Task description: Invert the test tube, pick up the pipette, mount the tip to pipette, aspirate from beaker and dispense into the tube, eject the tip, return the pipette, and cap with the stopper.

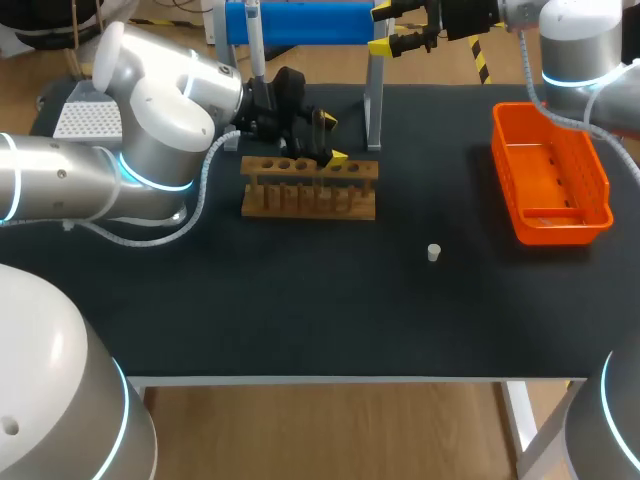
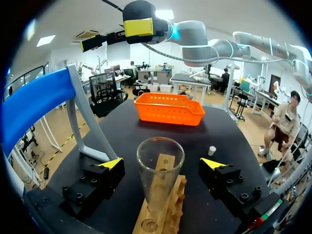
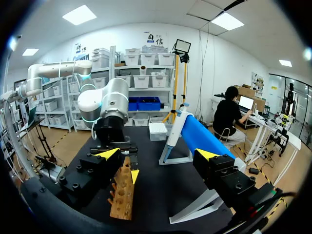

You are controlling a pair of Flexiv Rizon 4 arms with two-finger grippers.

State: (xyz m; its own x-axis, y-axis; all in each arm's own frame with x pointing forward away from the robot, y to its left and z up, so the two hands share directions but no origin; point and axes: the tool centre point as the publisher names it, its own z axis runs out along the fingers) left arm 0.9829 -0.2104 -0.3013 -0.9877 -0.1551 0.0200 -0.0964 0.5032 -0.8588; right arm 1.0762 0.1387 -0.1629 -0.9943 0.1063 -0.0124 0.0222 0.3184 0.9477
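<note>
Left pincer (image 2: pixel 162 164) spread, flanking clear glass test tube (image 2: pixel 158 187) upright in wooden rack (image 2: pixel 176 201), rack partly cut off; right pincer (image 3: pixel 157 154) spread.

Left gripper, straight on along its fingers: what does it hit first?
Most likely the test tube, standing in the wooden rack midway between the left gripper's open fingers. The rack sits just under that line, but depth is unclear.

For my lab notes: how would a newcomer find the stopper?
Start at the orange basket on the dark table. Between it and the wooden rack, nearer the front edge, stands the stopper alone: a tiny white plug, smallest thing there.
</note>
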